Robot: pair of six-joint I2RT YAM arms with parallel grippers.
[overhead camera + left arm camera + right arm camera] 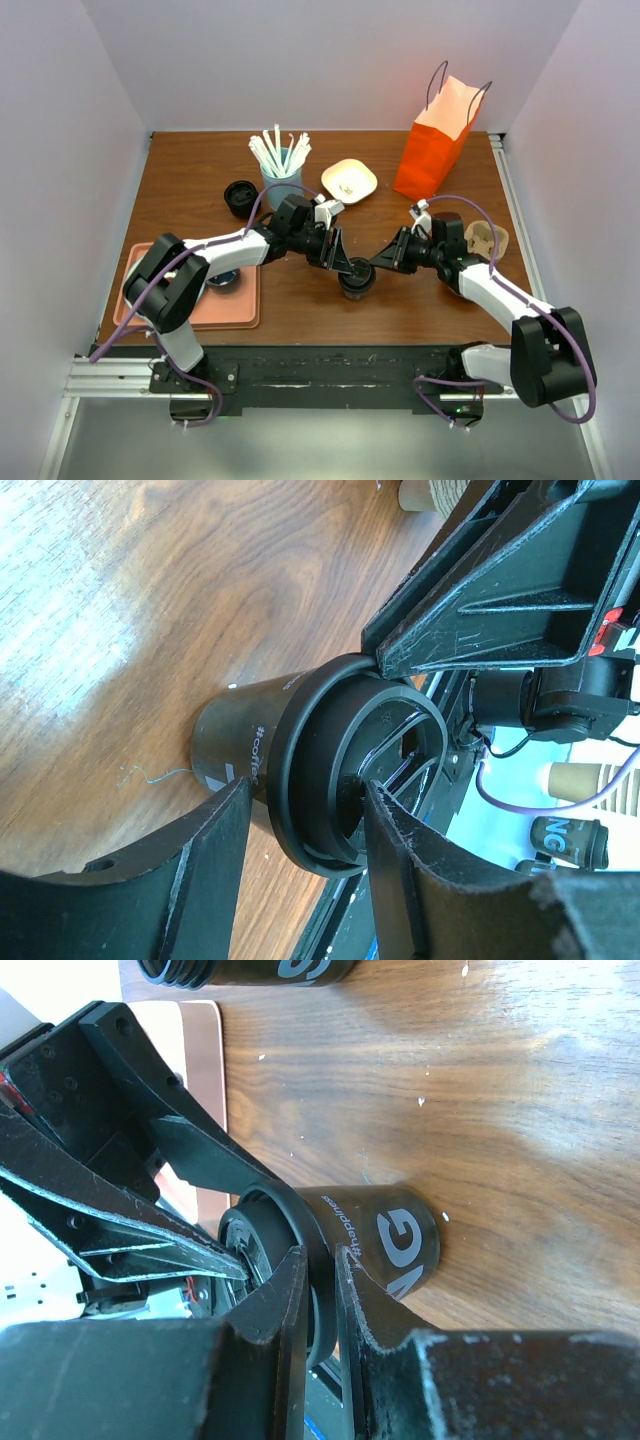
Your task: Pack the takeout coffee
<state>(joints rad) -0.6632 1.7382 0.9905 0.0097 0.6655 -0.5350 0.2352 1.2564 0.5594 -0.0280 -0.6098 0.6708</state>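
Top external view shows the takeout coffee (357, 282) standing upright on the brown table (420, 310). It is well apart from the orange paper bag (432, 150), on the bag's near side and to its left. The black lid (330, 770) is on the cup. The right gripper (322, 1260) has its jaws almost shut and pinches the edge of the lid. The left gripper (305, 790) has its jaws about half open, one finger outside the cup wall and one over the lid top. It looks like it is squeezing, but I cannot be sure. The cup is not in the bag yet, so the big job is left: lift it, carry it over, and lower it in. The bag stands open at the top, close to the table's far edge, so there is little room behind it. A cream dish (348, 180) sits left of the bag, and a blue tumbler of straws (280, 178) sits farther left. A cardboard cup holder (490, 240) is just on the bag's near side, so the arm should not swing wide.
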